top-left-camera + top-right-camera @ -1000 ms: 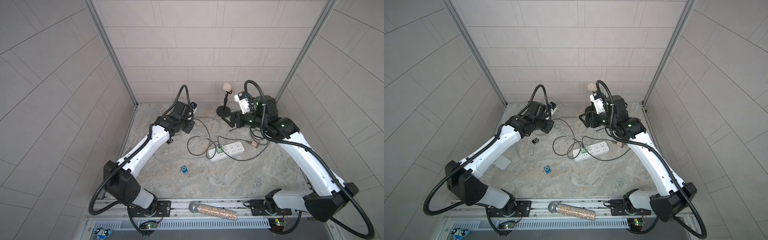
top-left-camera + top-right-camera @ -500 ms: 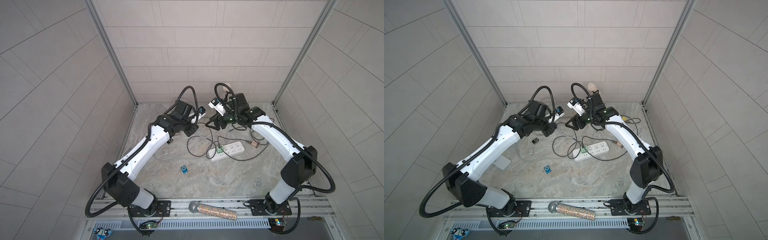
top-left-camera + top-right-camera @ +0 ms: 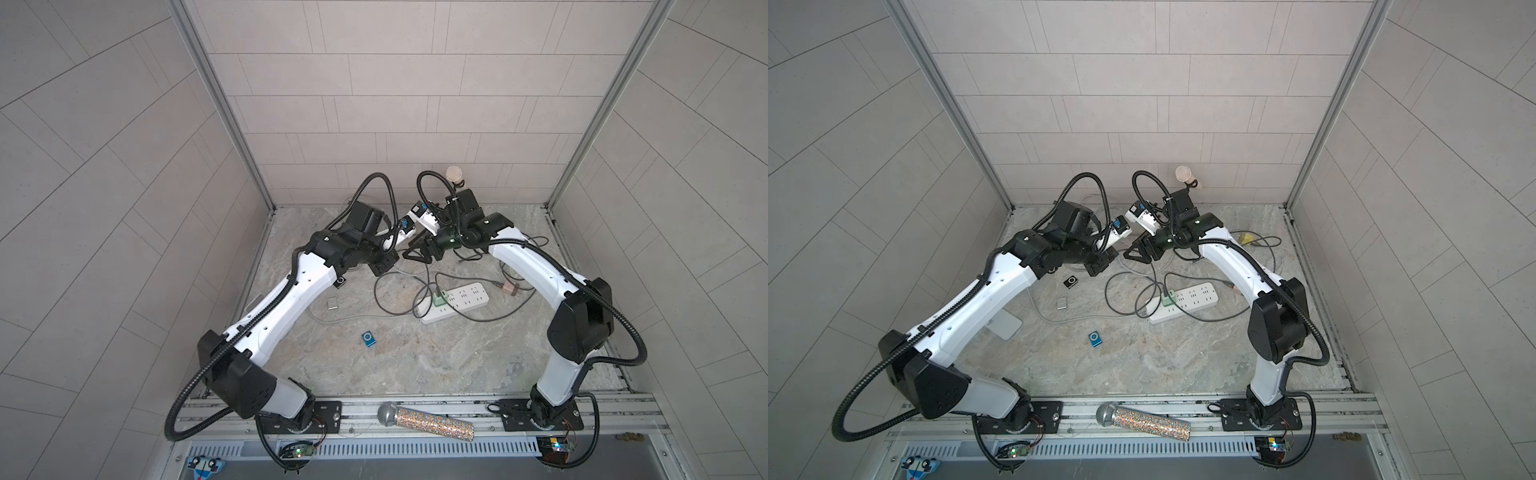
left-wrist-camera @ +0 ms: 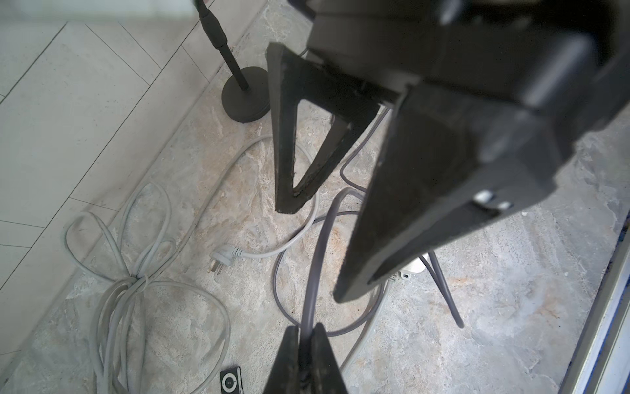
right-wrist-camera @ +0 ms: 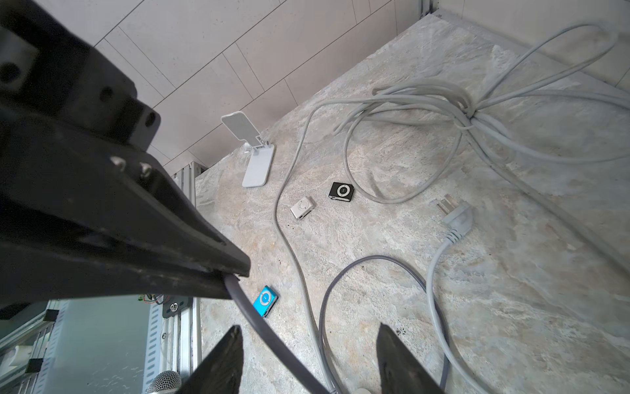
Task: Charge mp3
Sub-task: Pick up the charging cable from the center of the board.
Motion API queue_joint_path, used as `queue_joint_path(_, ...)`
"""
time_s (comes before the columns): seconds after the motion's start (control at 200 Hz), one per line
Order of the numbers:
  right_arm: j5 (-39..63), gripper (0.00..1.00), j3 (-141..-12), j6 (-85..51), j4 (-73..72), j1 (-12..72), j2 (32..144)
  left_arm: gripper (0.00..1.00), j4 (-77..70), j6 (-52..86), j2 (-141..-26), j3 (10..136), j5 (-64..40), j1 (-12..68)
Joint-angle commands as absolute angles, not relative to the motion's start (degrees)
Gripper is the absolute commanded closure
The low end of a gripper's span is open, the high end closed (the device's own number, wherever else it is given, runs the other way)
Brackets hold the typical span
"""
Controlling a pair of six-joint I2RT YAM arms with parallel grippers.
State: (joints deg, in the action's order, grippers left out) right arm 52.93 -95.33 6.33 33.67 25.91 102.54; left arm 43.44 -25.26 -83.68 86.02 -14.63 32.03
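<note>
Top views: blue player lies alone on the worktop, well apart from the power strip. Black player sits beside the left arm.
Left wrist: left gripper pinches grey cable.
Right wrist: right gripper spread, cable passing between. Silver player is plain here.

The floor looks like mottled stone, matt and slightly rough. The wall tiles are smooth and matt, between brushed metal posts. The cable has a smooth grey rubbery sheath. The blue mp3 and silver mp3 look like satin metal; the black mp3 is glossier. The strip and stand are white plastic. Low in both top views, the mic has a glittery body and metal mesh head.
</note>
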Motion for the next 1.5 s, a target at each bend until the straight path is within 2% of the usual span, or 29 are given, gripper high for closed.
queue_joint_path(0.0, 55.77, 0.48, -96.86, 9.87, 33.96, 26.76, 102.5, 1.0, 43.68, -26.85, -82.95, 86.55, -16.27, 32.33)
queue_joint_path(0.085, 55.63, 0.7, -96.33, 8.95, 33.19, 26.77, 101.98, 1.0, 43.6, -26.77, -83.13, 86.41, -16.46, 32.29)
queue_joint_path(0.205, 54.34, 0.96, -95.83, 6.49, 32.15, 26.89, 100.11, 1.0, 42.3, -26.21, -83.13, 85.67, -16.7, 32.29)
queue_joint_path(0.225, 53.77, 1.0, -95.42, 5.94, 31.45, 26.82, 99.7, 1.0, 41.59, -25.35, -82.97, 85.35, -16.4, 32.28)
queue_joint_path(0.29, 50.61, 1.0, -93.46, 4.35, 29.28, 26.86, 97.29, 0.98, 37.33, -20.91, -81.67, 83.42, -13.47, 32.02)
queue_joint_path(0.32, 48.95, 1.0, -92.36, 3.73, 28.27, 26.79, 95.86, 0.9, 34.56, -17.66, -80.73, 82.0, -12.99, 31.49)
queue_joint_path(0.37, 45.88, 1.0, -89.5, 2.18, 25.19, 26.58, 93.17, 0.59, 30.26, -12.2, -78.85, 79.62, -13.47, 30.18)
queue_joint_path(0.42, 43.21, 1.0, -86.01, 0.47, 20.97, 26.14, 89.72, 0.45, 25.82, -4.87, -76.39, 77.08, -12.55, 28.3)
queue_joint_path(0.475, 40.54, 1.0, -82.81, -0.93, 17.34, 25.6, 86.14, 0.23, 20.19, 6.76, -73.11, 73.61, -11.94, 24.75)
queue_joint_path(0.51, 38.9, 1.0, -81.6, -1.1, 16.3, 25.49, 84.4, 0.12, 16.57, 14.87, -70.76, 70.81, -14.35, 21.95)
queue_joint_path(0.535, 38.0, 1.0, -81.18, -0.92, 16.13, 25.48, 83.37, 0.09, 13.53, 20.49, -69.11, 68.93, -15.42, 20.13)
queue_joint_path(0.605, 37.01, 1.0, -80.64, -0.19, 16.17, 25.43, 81.5, 0.09, 6.24, 35.18, -65.18, 63.36, -18.33, 17.15)
queue_joint_path(0.705, 38.16, 1.0, -81.07, 0.08, 16.41, 25.48, 80.77, 0.09, -7.27, 53.02, -62.66, 55.59, -22.77, 17.33)
queue_joint_path(0.816, 38.6, 1.0, -80.81, 0.59, 16.17, 25.62, 80.32, 0.17, -22.74, 68.86, -63.22, 49.22, -25.13, 18.95)
queue_joint_path(0.971, 38.69, 1.0, -79.46, 1.15, 14.4, 26.45, 79.39, 0.18, -23.03, 76.56, -64.02, 49.13, -21.56, 23.6)
queue_joint_path(1.086, 38.76, 1.0, -79.54, 1.12, 14.51, 26.87, 79.74, 0.23, -28.43, 82.37, -65.85, 49.69, -21.23, 25.32)
queue_joint_path(1.496, 37.48, 1.0, -78.78, 2.58, 15.49, 28.12, 79.54, 0.4, -32.79, 91.91, -71.71, 51.2, -23.15, 28.1)
